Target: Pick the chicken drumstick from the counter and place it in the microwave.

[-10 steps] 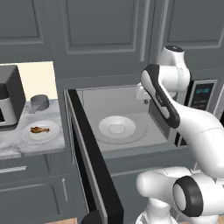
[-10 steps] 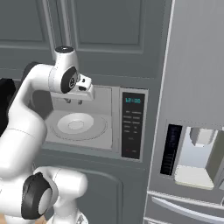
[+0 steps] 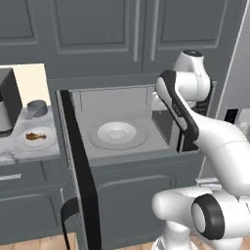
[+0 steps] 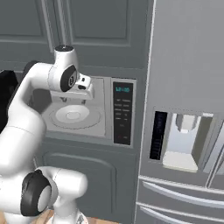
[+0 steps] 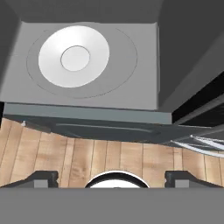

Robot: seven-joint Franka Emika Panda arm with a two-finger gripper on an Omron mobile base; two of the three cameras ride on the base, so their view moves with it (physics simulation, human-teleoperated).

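The chicken drumstick (image 3: 33, 136) lies on a small white plate (image 3: 44, 142) on the marble counter (image 3: 27, 153), left of the microwave. The microwave (image 3: 161, 124) stands open, its black-edged door (image 3: 78, 166) swung out toward me, and a white plate sits on its grey turntable (image 3: 116, 133). My gripper (image 4: 73, 99) hangs at the front of the cavity, above the turntable (image 4: 73, 115), far right of the drumstick. In the hand view the gripper (image 5: 111, 177) is open with its fingertips (image 5: 41, 177) wide apart and nothing between them, looking down at the turntable (image 5: 73, 57).
A dark toaster oven (image 3: 7, 105) and a grey cup (image 3: 36, 108) stand behind the plate. The keypad panel (image 4: 122, 111) sits right of the cavity, with a steel fridge and dispenser (image 4: 183, 140) beyond. Grey cabinets run above and below, with wood floor (image 5: 109, 153) under them.
Both base views have shifted slightly left and up, so the camera has moved a little. The arm and open gripper hold about the same pose at the microwave.
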